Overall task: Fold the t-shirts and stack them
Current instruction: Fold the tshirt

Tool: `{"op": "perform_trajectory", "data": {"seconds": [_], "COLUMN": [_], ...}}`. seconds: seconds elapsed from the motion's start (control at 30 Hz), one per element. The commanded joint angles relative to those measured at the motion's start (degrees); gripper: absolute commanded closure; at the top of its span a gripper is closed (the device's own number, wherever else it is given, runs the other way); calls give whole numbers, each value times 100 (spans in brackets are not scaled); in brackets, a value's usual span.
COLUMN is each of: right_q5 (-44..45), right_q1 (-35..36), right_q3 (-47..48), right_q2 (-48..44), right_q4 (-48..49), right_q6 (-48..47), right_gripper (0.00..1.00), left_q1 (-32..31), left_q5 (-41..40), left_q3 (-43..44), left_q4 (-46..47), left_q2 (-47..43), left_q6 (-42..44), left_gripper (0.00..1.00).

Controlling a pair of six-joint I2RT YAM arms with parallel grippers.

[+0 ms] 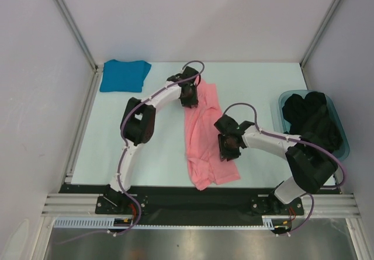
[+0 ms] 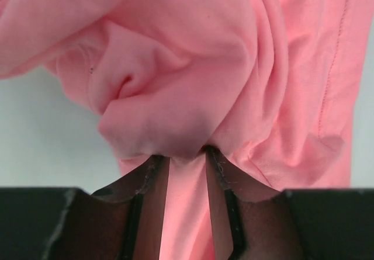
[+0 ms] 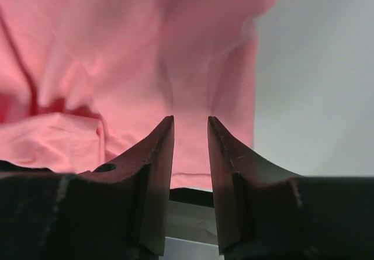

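Teal-blue fabric t-shirt [image 1: 124, 75] lies folded at eleven o'clock; salmon pink fabric t-shirt [image 1: 201, 134] sprawls unfolded at centre, not yet stacked. Left gripper [image 2: 186, 155] pinches its twelve o'clock end; the right gripper [image 3: 191, 120] holds nothing.

The table [image 1: 257, 90] has a pale green top. A teal-blue t-shirt [image 1: 124, 75] lies folded at the far left corner. A salmon pink t-shirt [image 1: 204, 140] lies rumpled mid-table, reaching the near edge. A translucent teal tub [image 1: 279, 105] stands at the right side, holding dark garments [image 1: 312, 120].
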Motion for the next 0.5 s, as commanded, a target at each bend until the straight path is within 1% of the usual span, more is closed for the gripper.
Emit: {"op": "perform_trajectory", "data": {"seconds": [0.0,0.03,0.07,0.13,0.17,0.23,0.27,0.33,0.37,0.43,0.47], "right_q5": [221,151,99,10,-225,-393,-594,-832,-1095,-1167,-1133], "right_q1": [334,456,501,606,641,756,782,826,818,809,791], "right_q3": [-241,-346,-399,-435,-400,-295,-225,4,83,451,609], "right_q2": [-53,-88,-88,-45,8,262,350,649,763,1026,1089], "right_q4": [272,350,412,631,684,860,930,1158,1246,1230,1169], "right_q6": [465,623,703,835,975,1099,1160,1353,1415,1425,1355], "right_gripper": [66,65,65,65,65,64,64,63,63,62,62], "left_q1": [358,463,525,674,840,1017,1174,1316,1421,1509,1588], "left_q5": [883,1235,1238,1632,1843,2377,2520,2810,2864,2978,2978], "left_q3": [412,630,806,1149,1429,1756,2184,2590,2819,2786,2638], "left_q4": [270,331,332,236,253,306,297,227,235,332,315], "left_q2": [575,724,813,1145,1260,1611,1735,1937,1982,1877,1677], "left_q6": [186,335,362,397,415,424,441,511,608,713,758], "left_gripper": [64,63,63,63,63,62,63,62,61,59,55]}}
